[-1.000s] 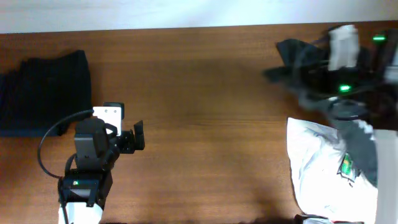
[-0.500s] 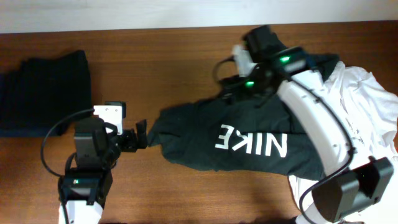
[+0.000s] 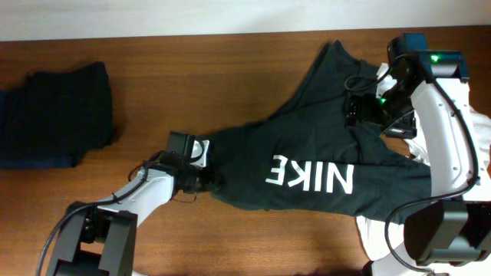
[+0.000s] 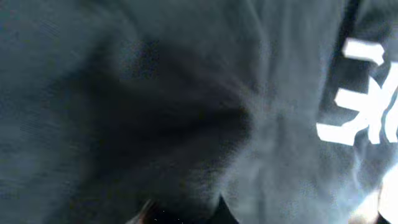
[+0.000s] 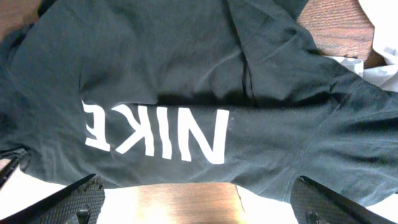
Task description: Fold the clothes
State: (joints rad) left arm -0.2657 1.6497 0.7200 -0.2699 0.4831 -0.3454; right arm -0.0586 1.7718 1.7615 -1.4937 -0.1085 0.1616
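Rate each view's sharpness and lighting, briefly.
Left wrist: too close to the black shirt, dim and blurred, its white lettering smeared. Right wrist: sharp, evenly lit, dark shadow under a fold above the letters. Overhead: clear, even light, no strong glare on the table.

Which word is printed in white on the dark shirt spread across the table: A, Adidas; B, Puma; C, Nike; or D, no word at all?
C: the dark shirt carries large white letters reading NIKE, seen upside down in the overhead view.
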